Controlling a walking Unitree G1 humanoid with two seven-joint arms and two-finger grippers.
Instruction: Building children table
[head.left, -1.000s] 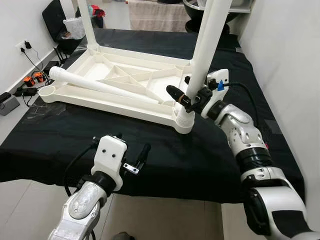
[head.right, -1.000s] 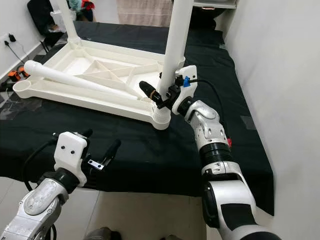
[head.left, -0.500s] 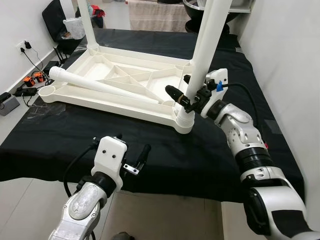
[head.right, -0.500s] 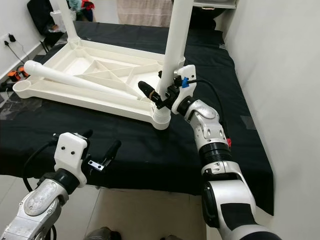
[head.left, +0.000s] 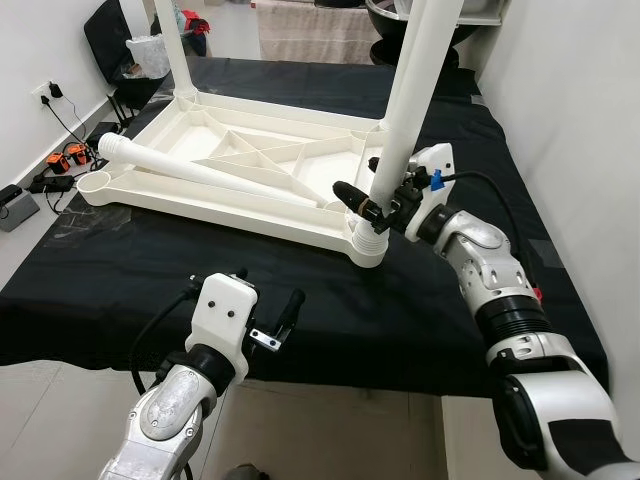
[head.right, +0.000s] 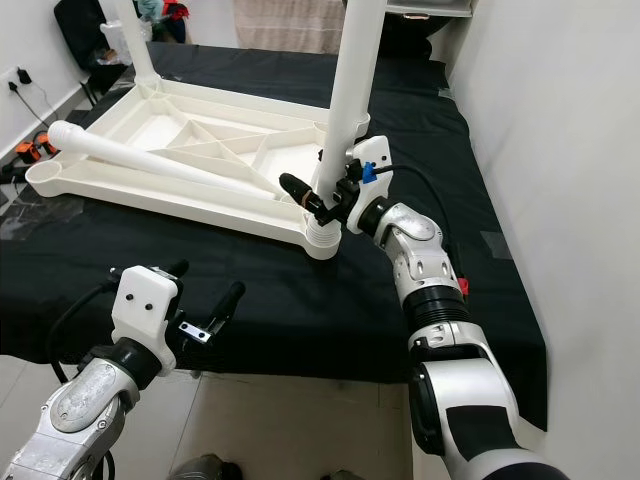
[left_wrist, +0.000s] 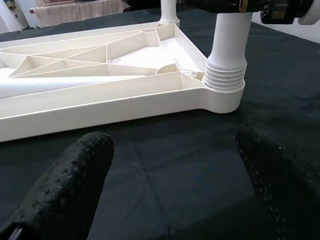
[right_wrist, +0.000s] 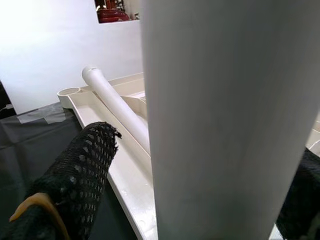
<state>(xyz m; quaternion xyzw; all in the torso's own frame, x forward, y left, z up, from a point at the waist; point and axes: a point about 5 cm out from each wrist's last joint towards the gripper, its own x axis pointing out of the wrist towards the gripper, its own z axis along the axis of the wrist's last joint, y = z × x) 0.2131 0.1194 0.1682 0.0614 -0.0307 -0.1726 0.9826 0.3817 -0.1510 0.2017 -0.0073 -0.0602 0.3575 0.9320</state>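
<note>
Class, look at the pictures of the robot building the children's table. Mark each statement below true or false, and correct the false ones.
1. The right gripper is around the upright leg near its base. True.
2. The left gripper holds the loose leg. False: its fingers are open and it holds nothing; it hangs at the near edge of the black cloth, and the loose leg lies across the upturned tabletop.
3. The tabletop lies upside down, ribs facing up. True.
4. The near left corner socket already has a leg in it. False: that socket is empty.
5. The tabletop rests on a bare wooden floor. False: it rests on the black cloth.
</note>
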